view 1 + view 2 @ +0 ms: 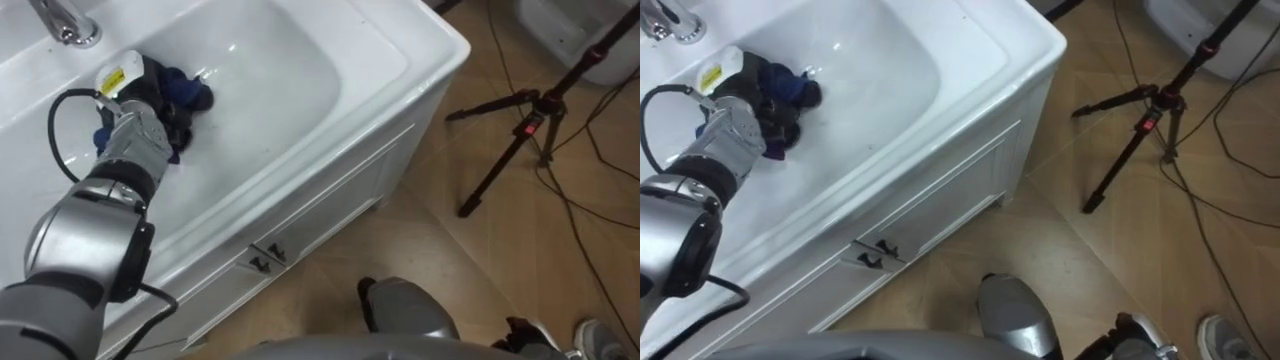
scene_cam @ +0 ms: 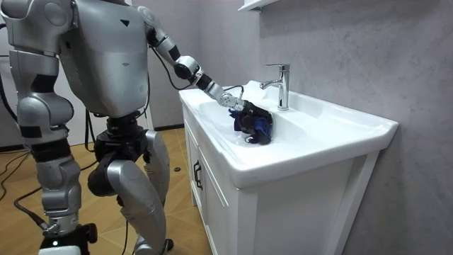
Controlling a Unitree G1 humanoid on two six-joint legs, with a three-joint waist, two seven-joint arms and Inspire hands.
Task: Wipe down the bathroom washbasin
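Left hand (image 1: 150, 100) reaches into the white basin (image 1: 300, 70) and rests on a dark blue cloth (image 1: 188, 90) bunched on the basin floor, the only item inside. The cloth lies under and just ahead of the hand, touching it; the hand grips it. Tap (image 1: 65, 22) stands on the rim just beyond the hand. Right hand (image 2: 67, 230) hangs at the robot's side, state not discernible. A tripod (image 1: 520, 125) stands on the floor, well apart.
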